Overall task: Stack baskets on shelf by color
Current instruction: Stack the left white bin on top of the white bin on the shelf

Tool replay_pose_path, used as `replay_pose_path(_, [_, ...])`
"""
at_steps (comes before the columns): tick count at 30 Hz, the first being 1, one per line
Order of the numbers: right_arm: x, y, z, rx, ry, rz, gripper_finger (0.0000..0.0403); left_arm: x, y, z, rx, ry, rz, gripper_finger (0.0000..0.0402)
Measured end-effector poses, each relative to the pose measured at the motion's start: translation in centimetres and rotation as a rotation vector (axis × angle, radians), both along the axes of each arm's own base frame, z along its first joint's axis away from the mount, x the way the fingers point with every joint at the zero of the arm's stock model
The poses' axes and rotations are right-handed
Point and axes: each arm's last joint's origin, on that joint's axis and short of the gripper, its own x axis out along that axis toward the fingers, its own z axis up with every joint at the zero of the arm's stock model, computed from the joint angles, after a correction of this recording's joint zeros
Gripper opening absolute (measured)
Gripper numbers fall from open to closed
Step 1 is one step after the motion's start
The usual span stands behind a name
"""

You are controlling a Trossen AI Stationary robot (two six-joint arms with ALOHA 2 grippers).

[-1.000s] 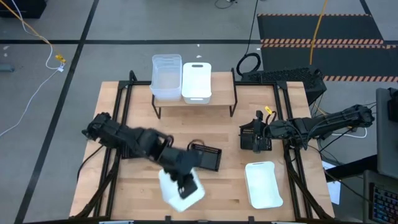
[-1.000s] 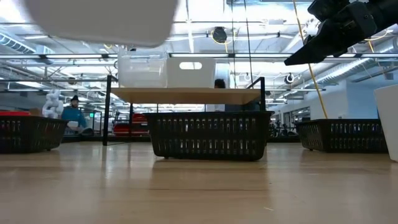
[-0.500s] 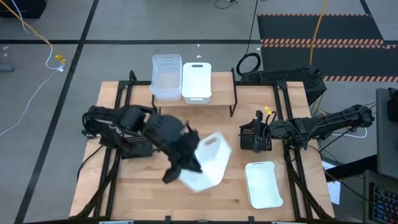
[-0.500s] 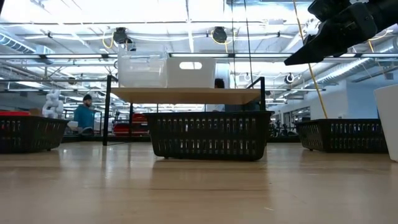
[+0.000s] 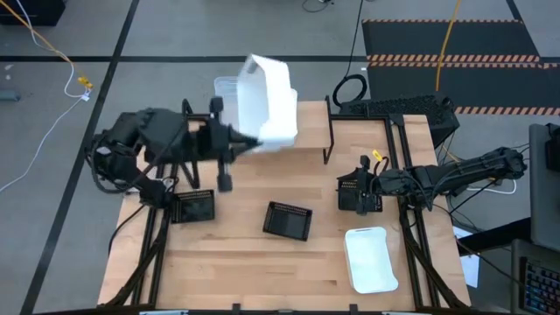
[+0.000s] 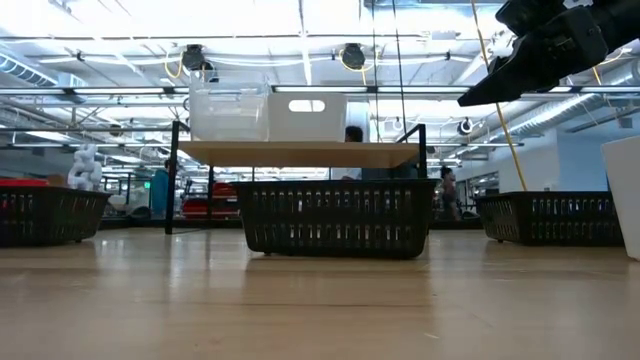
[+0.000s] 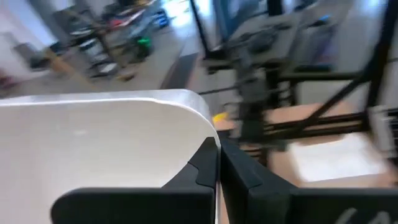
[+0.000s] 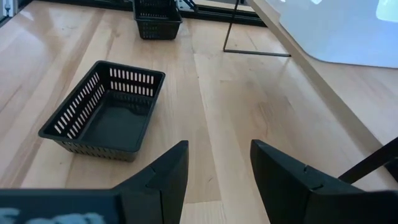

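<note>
My left gripper [image 5: 243, 140] is shut on a white basket [image 5: 267, 98] and holds it in the air, tilted, over the shelf [image 5: 312, 131]. On the shelf's plank [image 6: 300, 153] stand a clear basket [image 6: 228, 115] and a white basket [image 6: 307, 117], side by side on their bottoms. The held basket does not show in the low view. Three black baskets rest on the table: left [image 5: 194, 206], middle [image 5: 289, 220] and right [image 6: 550, 215]. Another white basket [image 5: 372, 259] sits near the right front. My right gripper [image 8: 217, 168] is open, hovering at the table's right side. My left gripper pinches the white basket's wall at the rim [image 7: 202, 134], beside a rounded corner, between its two fingers [image 7: 239, 177]. The fingers reach in level from the table's left side. The basket is lifted clear and tilted above the shelf.
Bare tabletop [image 5: 227, 262] lies along the near edge and between the black baskets. The right part of the shelf plank is bare. Black frame rails [image 5: 411, 236] run along both table sides. A person [image 6: 447, 185] stands far off in the room behind.
My left gripper has carried the white basket from low over the table's near edge up and toward the far edge, to a place above the shelf. The basket has turned about and tipped on the way, and has left the low view.
</note>
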Motion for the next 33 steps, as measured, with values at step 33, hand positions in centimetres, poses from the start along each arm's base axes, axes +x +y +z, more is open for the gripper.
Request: replay_pose_path(33, [-0.3,-0.1,-0.5,0.000,0.059,-0.009,0.0169,10.7,16.0,-11.6,-0.020,0.542,0.227,0.0006])
